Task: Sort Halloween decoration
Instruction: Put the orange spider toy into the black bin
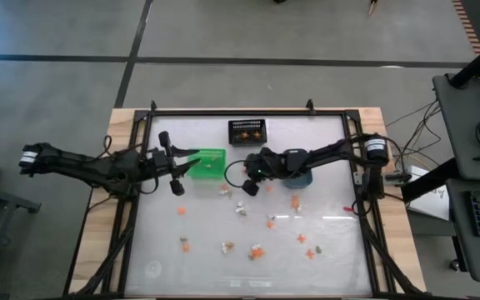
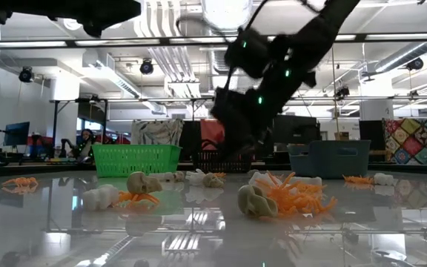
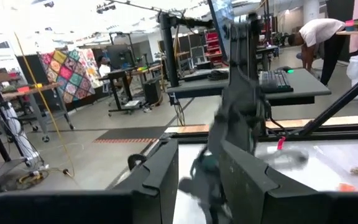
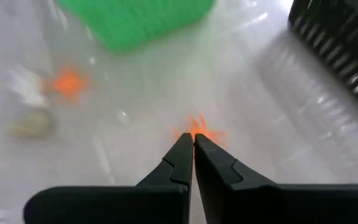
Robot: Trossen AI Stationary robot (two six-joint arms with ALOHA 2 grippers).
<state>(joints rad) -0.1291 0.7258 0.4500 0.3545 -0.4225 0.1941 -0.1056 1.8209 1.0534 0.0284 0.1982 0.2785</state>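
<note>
Orange, white and tan trinkets mostly lie loose across the near half of the glossy table, so the sorting looks barely begun. Some orange ones sit in the black mesh bin at the far edge. The right gripper, shut, hangs mid-table. The left gripper waits partly open, empty, beside the green bin.

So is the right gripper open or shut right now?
Shut. In the right wrist view the right gripper's fingers meet at their tips, with an orange trinket on the table just beyond them.
</note>
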